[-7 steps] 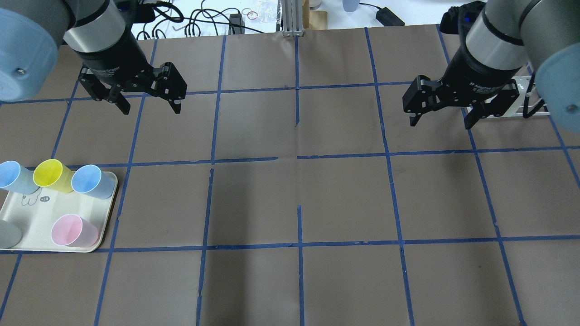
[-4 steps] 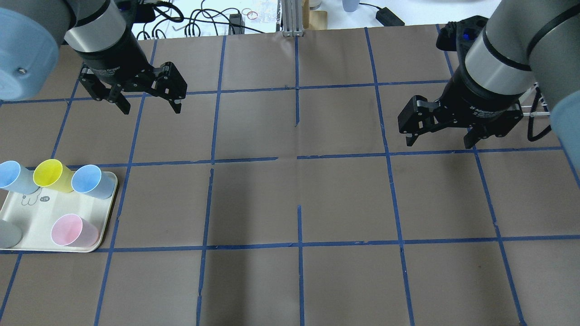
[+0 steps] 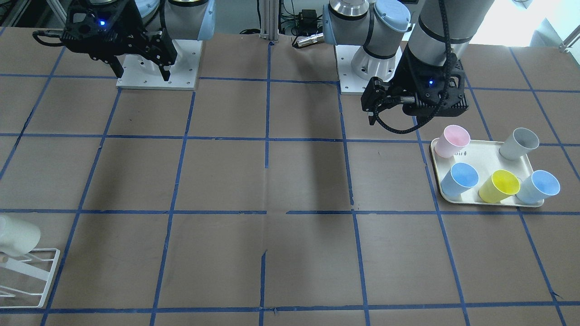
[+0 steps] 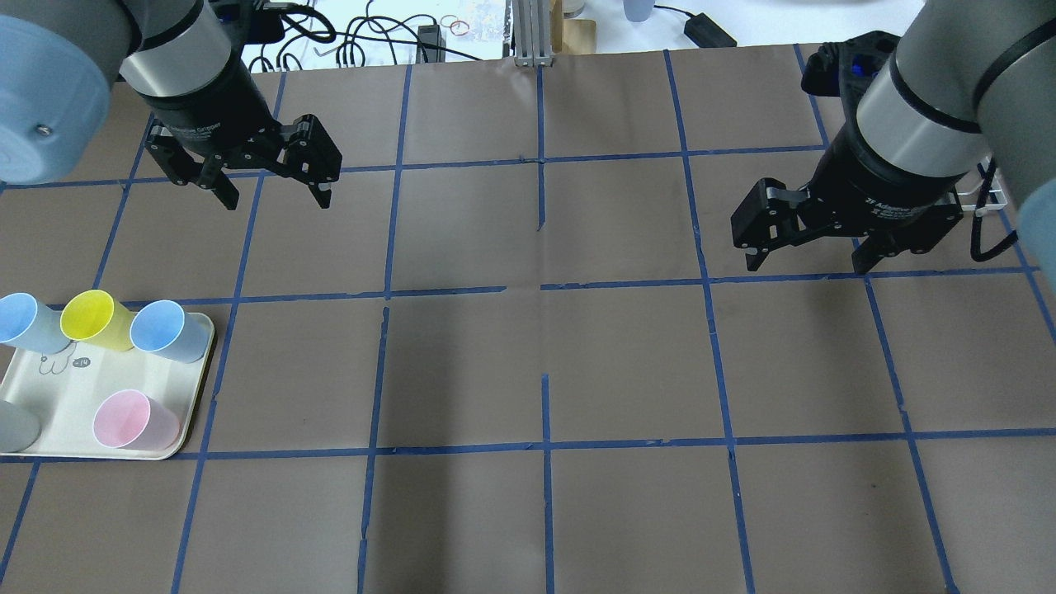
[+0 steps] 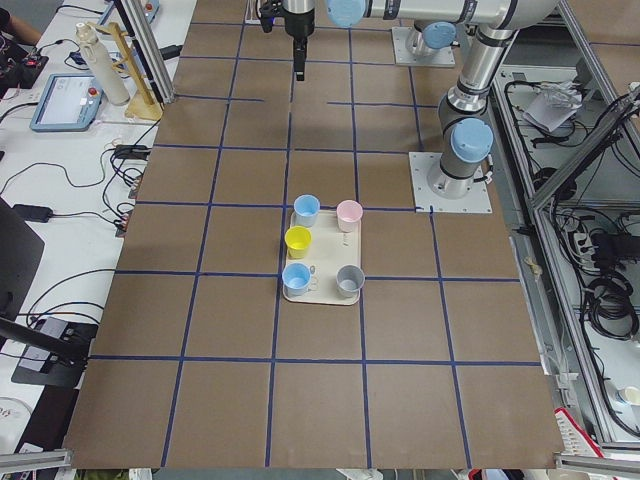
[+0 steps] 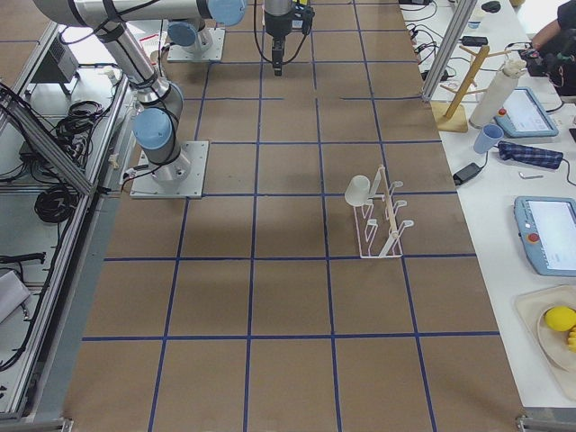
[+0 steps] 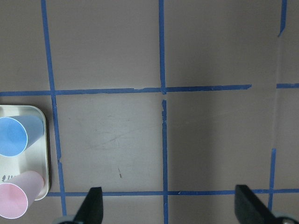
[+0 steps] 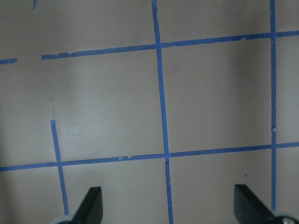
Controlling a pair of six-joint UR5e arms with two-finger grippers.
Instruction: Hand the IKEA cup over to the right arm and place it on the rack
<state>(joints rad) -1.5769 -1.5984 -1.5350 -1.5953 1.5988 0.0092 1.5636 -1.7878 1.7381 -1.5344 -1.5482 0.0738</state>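
Note:
The pale cream IKEA cup (image 3: 16,235) hangs tilted on a rod of the white wire rack (image 3: 31,271) at the table's edge; both also show in the exterior right view, cup (image 6: 358,189) on rack (image 6: 385,225). In the overhead view my right arm hides all of the rack except a sliver (image 4: 994,194). My right gripper (image 4: 807,266) is open and empty, above bare table well back from the rack. My left gripper (image 4: 275,200) is open and empty, above bare table beside the tray. Both wrist views show open fingers over brown paper.
A cream tray (image 4: 66,396) at the table's left holds two light blue cups, a yellow cup (image 4: 92,318), a pink cup (image 4: 132,419) and a grey cup (image 3: 519,142). Blue tape lines grid the brown table. Cables and tools lie beyond the far edge.
My right gripper has moved toward the robot's side of the table, away from the rack, still open. My left gripper has hardly moved.

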